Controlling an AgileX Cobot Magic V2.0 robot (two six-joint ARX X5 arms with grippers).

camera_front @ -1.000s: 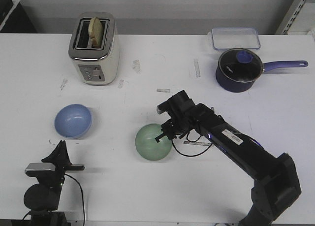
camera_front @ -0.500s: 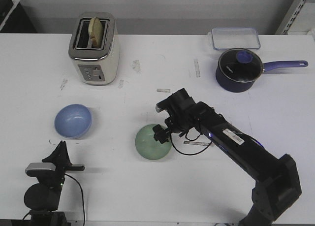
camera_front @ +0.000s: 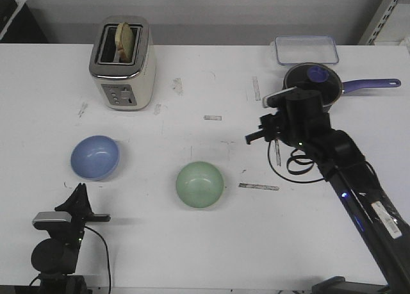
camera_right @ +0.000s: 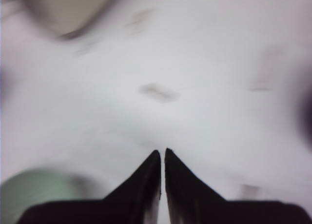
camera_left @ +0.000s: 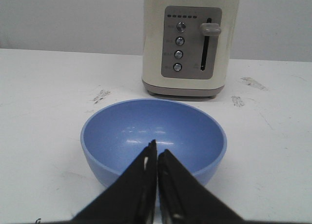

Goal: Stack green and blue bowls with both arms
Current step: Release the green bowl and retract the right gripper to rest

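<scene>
The pale green bowl (camera_front: 200, 184) sits upright on the white table, near the middle front. The light blue bowl (camera_front: 95, 157) sits upright to its left. My right gripper (camera_front: 248, 139) is shut and empty, raised to the right of and beyond the green bowl, apart from it. In the blurred right wrist view the shut gripper (camera_right: 162, 153) points at bare table, with the green bowl (camera_right: 34, 190) at the frame's corner. My left gripper (camera_front: 79, 188) rests low at the front left. In the left wrist view it (camera_left: 157, 148) is shut, just before the blue bowl (camera_left: 122, 129).
A cream toaster (camera_front: 122, 63) with bread stands at the back left, also in the left wrist view (camera_left: 190, 43). A dark blue saucepan (camera_front: 312, 89) with a long handle and a clear lidded box (camera_front: 306, 49) stand at the back right, behind the right arm. Tape marks dot the table.
My right gripper has left the green bowl's rim and swung up, back and to the right. The green bowl stays on the table. The left arm and blue bowl have not moved.
</scene>
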